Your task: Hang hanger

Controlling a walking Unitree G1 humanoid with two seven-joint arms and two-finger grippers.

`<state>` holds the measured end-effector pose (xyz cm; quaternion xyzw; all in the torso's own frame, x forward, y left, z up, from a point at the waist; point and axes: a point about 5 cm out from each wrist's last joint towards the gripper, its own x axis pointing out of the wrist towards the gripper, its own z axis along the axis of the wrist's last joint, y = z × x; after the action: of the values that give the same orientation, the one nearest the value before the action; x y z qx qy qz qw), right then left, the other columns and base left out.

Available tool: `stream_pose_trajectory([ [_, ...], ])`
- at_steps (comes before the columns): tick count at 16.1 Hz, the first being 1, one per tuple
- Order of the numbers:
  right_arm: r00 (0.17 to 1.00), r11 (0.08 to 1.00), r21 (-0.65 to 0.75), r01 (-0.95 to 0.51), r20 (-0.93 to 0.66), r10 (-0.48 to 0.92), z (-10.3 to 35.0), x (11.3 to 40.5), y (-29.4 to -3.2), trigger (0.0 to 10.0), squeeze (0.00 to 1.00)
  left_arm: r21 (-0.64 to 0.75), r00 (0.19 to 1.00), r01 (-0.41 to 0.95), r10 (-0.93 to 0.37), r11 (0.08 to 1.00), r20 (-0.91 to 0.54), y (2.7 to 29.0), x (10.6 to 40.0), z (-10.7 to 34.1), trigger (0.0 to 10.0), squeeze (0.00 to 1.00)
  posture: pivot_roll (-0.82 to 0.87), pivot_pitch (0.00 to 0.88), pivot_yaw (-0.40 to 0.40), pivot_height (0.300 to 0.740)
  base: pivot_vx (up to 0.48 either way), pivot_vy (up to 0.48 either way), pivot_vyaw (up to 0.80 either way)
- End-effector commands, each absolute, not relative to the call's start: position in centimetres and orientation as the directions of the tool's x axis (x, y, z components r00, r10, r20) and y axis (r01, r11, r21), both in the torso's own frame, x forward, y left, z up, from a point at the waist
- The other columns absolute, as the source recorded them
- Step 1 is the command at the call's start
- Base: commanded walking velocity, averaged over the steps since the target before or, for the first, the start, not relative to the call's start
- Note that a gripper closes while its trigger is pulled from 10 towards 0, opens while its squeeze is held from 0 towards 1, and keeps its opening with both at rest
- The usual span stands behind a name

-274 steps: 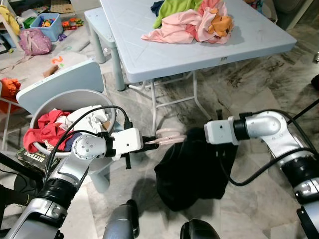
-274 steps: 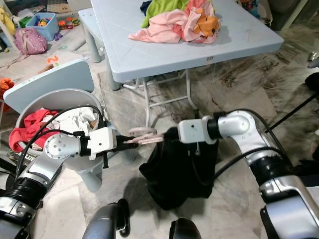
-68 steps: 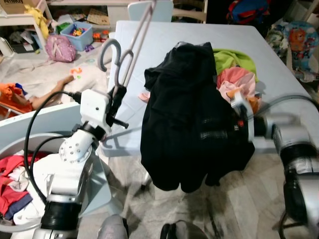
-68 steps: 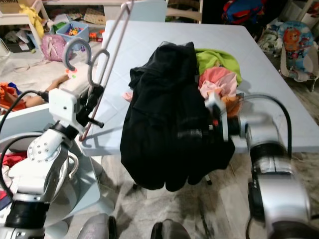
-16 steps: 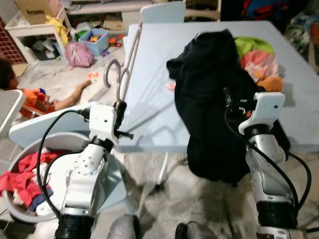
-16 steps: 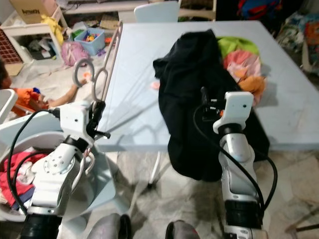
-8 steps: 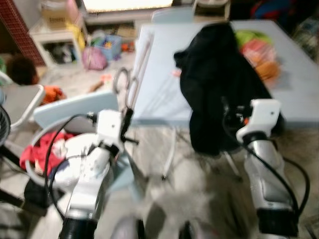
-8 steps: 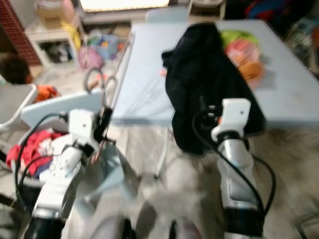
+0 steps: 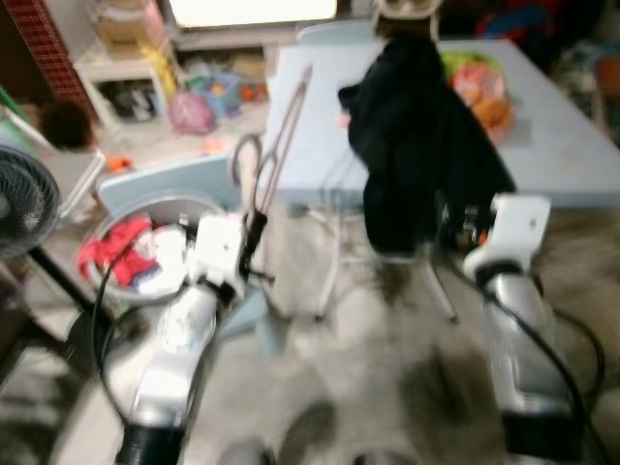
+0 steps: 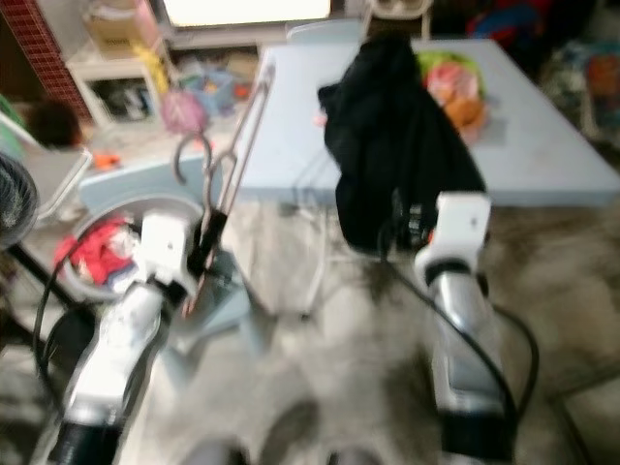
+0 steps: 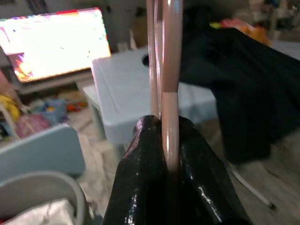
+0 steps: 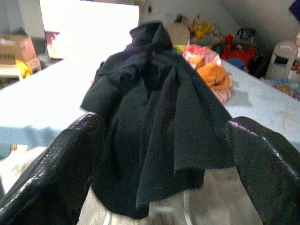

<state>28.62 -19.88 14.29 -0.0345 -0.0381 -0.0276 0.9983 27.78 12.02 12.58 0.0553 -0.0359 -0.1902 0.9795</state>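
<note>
Blur all over both eye views, so the robot looks to be walking or turning. Compared with a moment ago the whole picture has slid: a fan has come into view on the far left and the laundry basket sits more central. That's the camera moving, not the stuff.

The left pincer is clamped tight on the pink hanger, fingers pressed together around its thin bars. The hanger stands upright above that arm, its grey hook up beside it, just like a second back, so the grip hasn't slipped.

The right pincer is spread wide with nothing between the fingers. It points at the black garment, which is draped in a heap on the light blue worktop with its hem hanging over the near edge. Pink and orange clothes lie behind it.

My read: the garment isn't on the hanger, and I can't spot any rail or rod to hang it on here. Hanging hasn't started; the robot seems to be relocating with the hanger in hand.
</note>
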Motion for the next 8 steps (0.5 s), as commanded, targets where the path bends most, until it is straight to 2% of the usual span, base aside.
stream_pose_trajectory([
  [1, 0.996, 0.997, -0.067, 0.043, 0.081, -0.038, 14.6, 28.8, -19.7, 10.0, 0.00, 0.137, 0.912, 0.404, -0.410, 0.904, 0.022, 12.2, 27.8, 12.4, 10.0, 0.00, -0.05, 0.065, 0.010, 0.740, 0.000, 0.000, 0.00],
  [2, 0.998, 0.997, -0.074, 0.033, 0.060, -0.028, 14.3, 28.5, -19.8, 10.0, 0.00, 0.135, 0.874, 0.485, -0.482, 0.864, -0.054, 12.5, 27.7, 11.5, 10.0, 0.00, -0.05, 0.074, 0.002, 0.740, 0.000, 0.000, 0.00],
  [3, 0.998, 0.996, -0.082, 0.032, 0.053, -0.028, 14.2, 28.4, -19.9, 10.0, 0.00, 0.137, 0.863, 0.505, -0.498, 0.852, -0.087, 12.9, 27.8, 11.1, 10.0, 0.00, -0.05, 0.074, 0.002, 0.740, 0.000, 0.000, 0.00],
  [8, 0.998, 0.995, -0.087, 0.042, 0.042, -0.039, 14.1, 28.3, -20.1, 10.0, 0.00, 0.154, 0.868, 0.497, -0.487, 0.854, -0.100, 13.4, 28.1, 11.0, 10.0, 0.00, -0.06, 0.075, 0.004, 0.740, 0.000, 0.000, 0.00],
])
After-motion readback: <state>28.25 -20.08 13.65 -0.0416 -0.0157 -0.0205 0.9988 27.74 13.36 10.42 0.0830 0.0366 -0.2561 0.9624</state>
